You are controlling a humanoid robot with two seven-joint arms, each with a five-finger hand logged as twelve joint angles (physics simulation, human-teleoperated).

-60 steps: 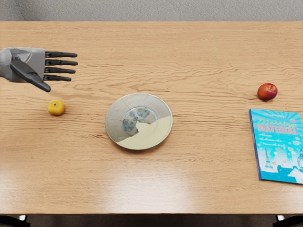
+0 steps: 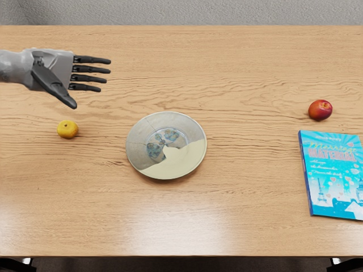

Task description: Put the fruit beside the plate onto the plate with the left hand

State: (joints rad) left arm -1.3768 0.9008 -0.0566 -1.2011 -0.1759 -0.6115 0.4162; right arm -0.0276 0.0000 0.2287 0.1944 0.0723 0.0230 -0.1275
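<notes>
**Open left robot hand near the far-left corner, fruit lying beside the plate**

The left robot hand (image 2: 59, 72) reaches in from the left edge of the bench (image 2: 227, 68), toward the far-left corner, with its grey forearm trailing off past that edge. It is open and grips nothing. Its four dark fingers (image 2: 93, 69) stretch straight out to the right, one beside the other. The thumb (image 2: 57, 89) slants away from them toward the front edge.

Closer to the front edge than the hand, and still near the left edge, a small yellow-orange fruit (image 2: 67, 129) lies on the wood. It is clear of the hand, and the tip of the thumb stops short of it on its far side. The fruit is near the plate (image 2: 131, 148) on the plate's left, with a strip of bare wood between them, so it is not yet on the plate.

The plate sits a little left of the bench's middle, about halfway between the far and front edges. It is round and shallow, part grey and part cream, with a bluish pattern at its centre.

Well apart from the plate, close to the right edge, a red apple (image 2: 320, 109) rests on the wood. Just in front of it, not touching it, a light-blue book (image 2: 334, 173) lies flat with its cover up. The book reaches the right edge, where the picture's border cuts it off.
</notes>
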